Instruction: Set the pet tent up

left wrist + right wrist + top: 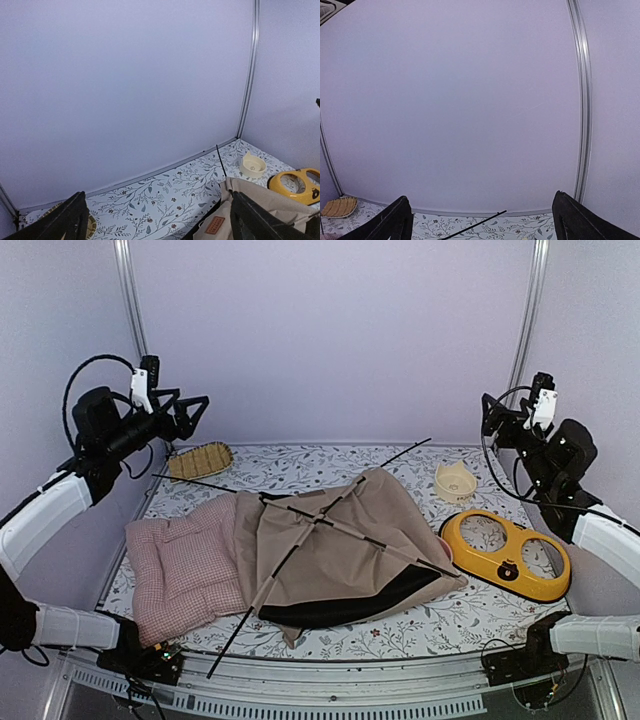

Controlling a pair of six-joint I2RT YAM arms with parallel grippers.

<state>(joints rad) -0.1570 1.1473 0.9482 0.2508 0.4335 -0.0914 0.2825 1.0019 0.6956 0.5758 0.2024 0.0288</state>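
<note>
Floral table (300,465): tent (340,570), cream bowl (455,481), feeder (505,552)

Both arms are raised with bent elbows. The left tool (192,414) hangs over the table's far-left corner, the right tool (490,416) over its far-right corner, and both have their jaws wide apart.

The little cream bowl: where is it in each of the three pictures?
Top external: cream bowl right of centre, towards the back, beyond the yellow feeder.
Left wrist: cream bowl lower right, left of the yellow feeder.
Right wrist: not in it.
Shared landmark: the floral table cover.
</note>
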